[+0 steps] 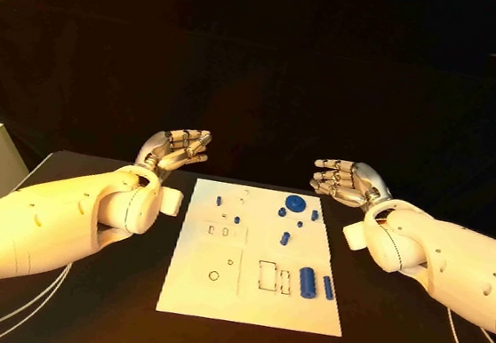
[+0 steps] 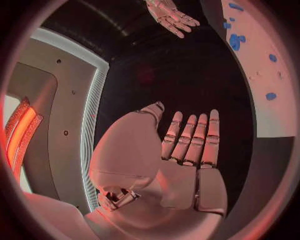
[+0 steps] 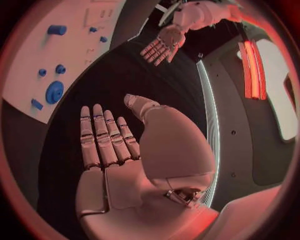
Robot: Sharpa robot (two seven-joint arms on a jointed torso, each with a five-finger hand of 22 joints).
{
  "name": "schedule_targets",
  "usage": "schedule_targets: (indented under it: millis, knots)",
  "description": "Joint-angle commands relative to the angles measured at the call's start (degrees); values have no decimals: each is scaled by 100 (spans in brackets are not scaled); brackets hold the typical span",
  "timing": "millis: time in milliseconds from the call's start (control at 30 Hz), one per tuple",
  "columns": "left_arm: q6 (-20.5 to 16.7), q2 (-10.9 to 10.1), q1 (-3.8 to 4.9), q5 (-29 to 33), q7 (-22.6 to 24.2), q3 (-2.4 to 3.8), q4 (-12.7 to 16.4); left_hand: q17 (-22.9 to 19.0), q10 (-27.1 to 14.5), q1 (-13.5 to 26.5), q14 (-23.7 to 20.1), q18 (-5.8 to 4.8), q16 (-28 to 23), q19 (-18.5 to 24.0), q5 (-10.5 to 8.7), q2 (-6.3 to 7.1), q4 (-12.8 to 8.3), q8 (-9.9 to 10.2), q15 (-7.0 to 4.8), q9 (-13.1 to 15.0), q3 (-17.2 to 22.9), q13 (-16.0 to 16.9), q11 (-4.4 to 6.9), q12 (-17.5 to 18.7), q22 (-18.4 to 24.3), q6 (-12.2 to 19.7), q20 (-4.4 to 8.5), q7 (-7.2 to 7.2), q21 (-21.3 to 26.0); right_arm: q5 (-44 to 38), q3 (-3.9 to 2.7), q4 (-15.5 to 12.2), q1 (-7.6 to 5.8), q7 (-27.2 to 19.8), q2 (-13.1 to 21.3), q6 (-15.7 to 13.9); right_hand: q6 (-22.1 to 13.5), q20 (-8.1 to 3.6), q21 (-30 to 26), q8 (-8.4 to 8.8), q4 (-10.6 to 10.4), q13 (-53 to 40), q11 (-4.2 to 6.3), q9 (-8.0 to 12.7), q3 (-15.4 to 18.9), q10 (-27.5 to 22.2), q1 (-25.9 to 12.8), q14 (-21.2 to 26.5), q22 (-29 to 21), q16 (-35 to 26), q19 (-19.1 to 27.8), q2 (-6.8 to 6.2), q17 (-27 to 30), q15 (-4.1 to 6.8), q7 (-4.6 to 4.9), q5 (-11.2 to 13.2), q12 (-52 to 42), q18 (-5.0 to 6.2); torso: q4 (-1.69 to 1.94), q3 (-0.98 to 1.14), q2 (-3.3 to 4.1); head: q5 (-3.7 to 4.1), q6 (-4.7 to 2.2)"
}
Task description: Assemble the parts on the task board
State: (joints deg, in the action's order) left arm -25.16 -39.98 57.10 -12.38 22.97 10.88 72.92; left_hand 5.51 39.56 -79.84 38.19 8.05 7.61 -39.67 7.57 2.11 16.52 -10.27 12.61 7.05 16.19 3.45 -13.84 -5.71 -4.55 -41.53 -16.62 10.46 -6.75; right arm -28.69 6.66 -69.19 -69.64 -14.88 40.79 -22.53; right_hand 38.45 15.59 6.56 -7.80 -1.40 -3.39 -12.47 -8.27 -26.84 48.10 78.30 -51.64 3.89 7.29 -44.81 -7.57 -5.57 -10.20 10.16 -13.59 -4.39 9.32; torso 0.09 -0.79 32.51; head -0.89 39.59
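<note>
Left fingers [image 2: 190,137]: extended, slightly apart, holding nothing.
Left hand [image 1: 178,149]: raised above the table beyond the board's far-left corner, at about 11 o'clock from the board's centre; palm open; seen also in the right wrist view [image 3: 161,46].
Right fingers [image 3: 103,135]: straight, side by side with narrow gaps, holding nothing.
Right hand [image 1: 345,181]: raised beyond the board's far-right corner, at about 1 o'clock from the board's centre; fingers nearly straight in the head view, empty.
Task board [image 1: 247,289]: white plate lying flat at the middle of the table, between the two arms, touched by neither hand.
Round blue part [image 1: 295,203]: on the board's far end, toward 1 o'clock.
Small blue parts [image 1: 286,238]: scattered near the board's middle and far half.
Blue cylinder [image 1: 307,283]: on the board's right side at about 4 o'clock, just beside a slimmer blue bar [image 1: 328,287].
Table [image 1: 103,326]: black, carrying the board.
</note>
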Motion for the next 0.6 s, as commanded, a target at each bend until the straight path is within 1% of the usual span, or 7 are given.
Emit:
schedule_targets:
  millis: [33,133,200,400,467,500,600]
  knots:
    - [332,-72,2,-181,130,4,193,136,898,-88,822,176,231,-541,-2,42,2,-89,-156,48,125,36,124,-64,-59,-455,11,396,-203,-2177,-5,27,-44,125,-29,382,1312,-229,272,-353,146,-17,245,-183,-424,1286,122,-1069,32,249,-1122,-187,-105,309,332,120,-25,124,48,-16,79,47,25]
    - [393,-149,2,-171,194,30,352,372,1651,-208,1533,256,583,-1084,-4,114,-6,-177,-382,77,429,55,329,-150,-137,-878,120,283,-482,-2827,-8,54,-89,258,-38,261,1476,-403,460,-374,177,-19,333,-184,-462,1535,143,-1497,91,388,-1531,-211,-178,454,272,112,44,121,82,-30,116,83,13]
    - [442,-184,1,-171,207,77,450,448,1839,-217,1640,255,656,-1172,-5,162,-7,-186,-430,79,572,53,364,-117,-142,-996,158,245,-527,-3257,-12,65,-124,354,-43,134,1526,-496,610,-376,209,-20,369,-183,-405,1607,163,-1740,156,490,-1764,-214,-238,534,244,127,59,116,107,-43,139,110,-3]
    - [522,-315,2,-167,181,133,714,719,2307,-158,2003,255,978,-1501,-22,334,-13,-215,-579,97,879,70,478,-44,-203,-1213,307,168,-734,-4285,-20,111,-227,717,-88,-92,1867,-1043,1743,-369,324,-28,642,-186,1,2106,190,-3109,780,1246,-2757,-220,-807,962,29,95,75,105,184,-74,222,164,-43]
    - [522,-361,2,-165,169,141,800,775,2328,-141,2057,254,1055,-1560,-25,371,-18,-207,-598,97,917,65,481,-5,-218,-1219,333,169,-777,-4646,-22,122,-253,900,-111,-35,1966,-1140,2187,-339,331,-31,707,-201,-4,2203,155,-3464,1055,1739,-2996,-282,-1167,1061,-36,-59,83,87,205,-87,246,191,-65]
    - [523,-379,2,-163,166,144,834,801,2336,-137,2072,254,1089,-1593,-27,392,-23,-203,-604,96,934,63,483,15,-227,-1220,346,169,-802,-4782,-22,128,-264,974,-122,-2,2004,-1155,2501,-301,291,-37,747,-224,-129,2259,105,-3426,1264,2540,-3126,-292,-1645,1136,-67,-93,84,60,210,-91,251,199,-67]
    - [526,-456,3,-152,152,153,974,861,2356,-129,2083,252,1164,-1675,-28,424,-28,-195,-616,97,975,60,487,56,-254,-1226,380,167,-869,-5223,-24,154,-299,1214,-169,103,2005,-1151,3141,-217,213,-47,761,-296,-390,2233,-20,-3370,1813,3697,-3242,-469,-2471,1098,-59,-74,69,50,246,-110,291,246,-92]
